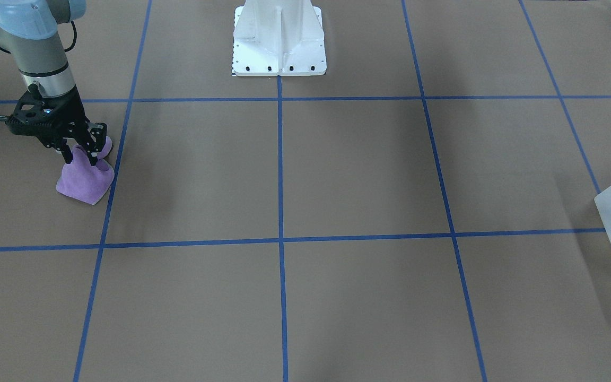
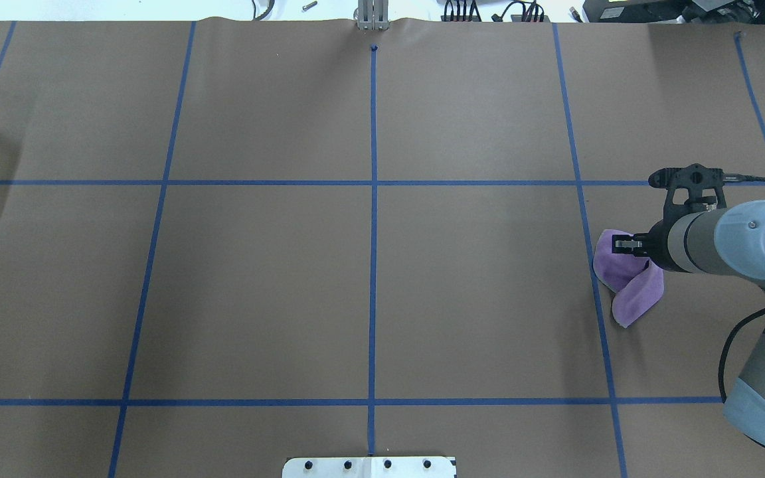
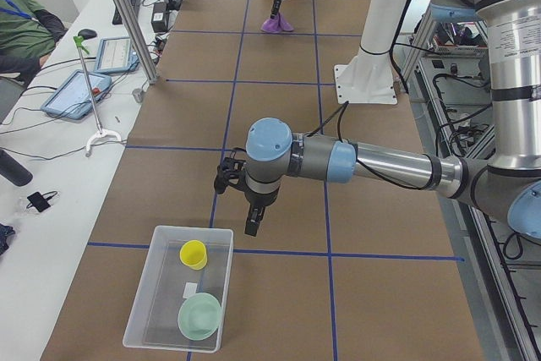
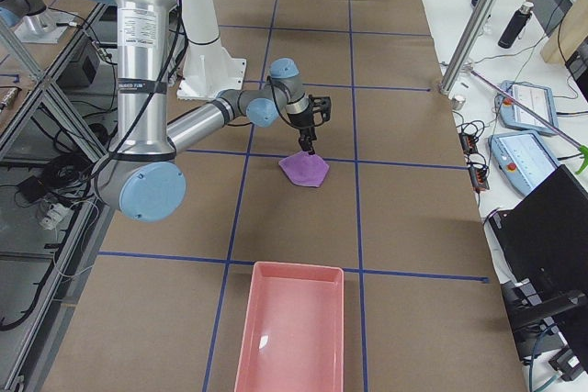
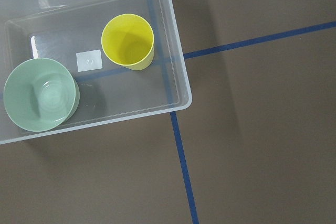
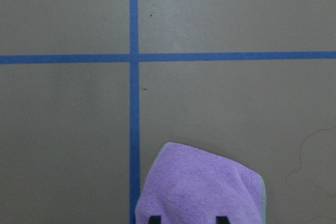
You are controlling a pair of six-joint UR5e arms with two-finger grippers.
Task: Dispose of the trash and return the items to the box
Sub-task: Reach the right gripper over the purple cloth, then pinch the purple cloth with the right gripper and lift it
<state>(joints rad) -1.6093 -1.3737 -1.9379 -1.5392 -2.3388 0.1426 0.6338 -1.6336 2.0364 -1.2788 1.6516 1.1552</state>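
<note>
My right gripper [image 1: 80, 156] is closing on a purple cloth [image 1: 85, 183] at the table's right end, and the cloth rises in a peak between the fingers. The cloth [image 2: 631, 292] also shows in the overhead view under the right gripper [image 2: 628, 245], and in the right wrist view [image 6: 199, 187]. The yellow cup [image 5: 127, 40] stands upright in the frosted box [image 5: 181, 80] at the table's left end. My left gripper [image 3: 254, 217] hovers just beside the box [image 3: 139, 289]; it is open.
A pale green bowl [image 5: 39, 94] sits in the box beside the cup. A pink tray [image 4: 294, 337] lies at the table's right end, beyond the cloth. The white robot pedestal [image 1: 279, 42] stands at mid-table. Blue tape lines grid the brown table.
</note>
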